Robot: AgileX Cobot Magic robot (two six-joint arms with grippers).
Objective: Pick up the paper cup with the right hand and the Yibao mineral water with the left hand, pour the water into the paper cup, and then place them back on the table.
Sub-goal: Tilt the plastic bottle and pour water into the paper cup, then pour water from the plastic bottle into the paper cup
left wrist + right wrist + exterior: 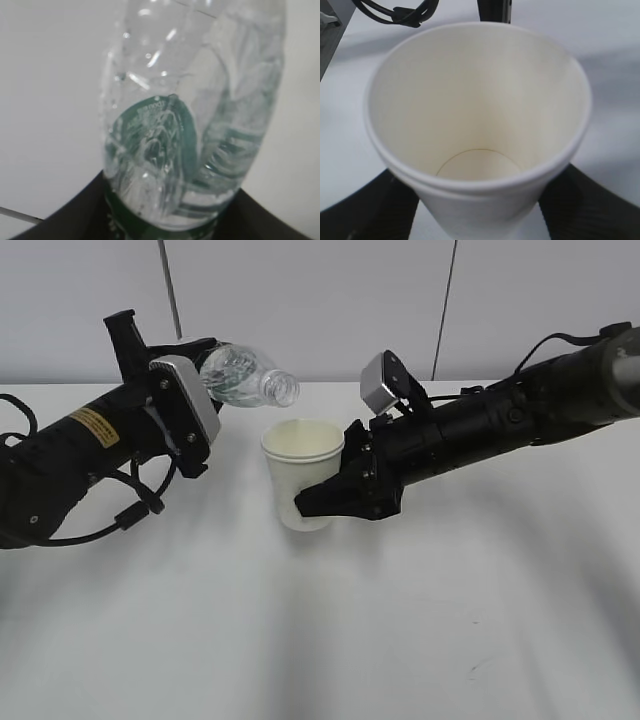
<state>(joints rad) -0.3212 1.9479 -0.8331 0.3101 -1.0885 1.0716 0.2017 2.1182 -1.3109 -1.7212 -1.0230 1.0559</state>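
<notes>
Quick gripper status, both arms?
Left gripper: closed on the Yibao mineral water, tipped toward the cup.
Right gripper: closed on the paper cup, upright.

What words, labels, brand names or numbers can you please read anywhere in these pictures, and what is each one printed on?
Nothing can be quoted.
Yellow sticker on the black left arm: dark print, too small to read.
Dark green label of the clear ribbed plastic bottle: white print, seen through water and blurred, unreadable.
Cream-white tapered paper cup: no print visible.
White tabletop: no markings, only tiny specks.
</notes>
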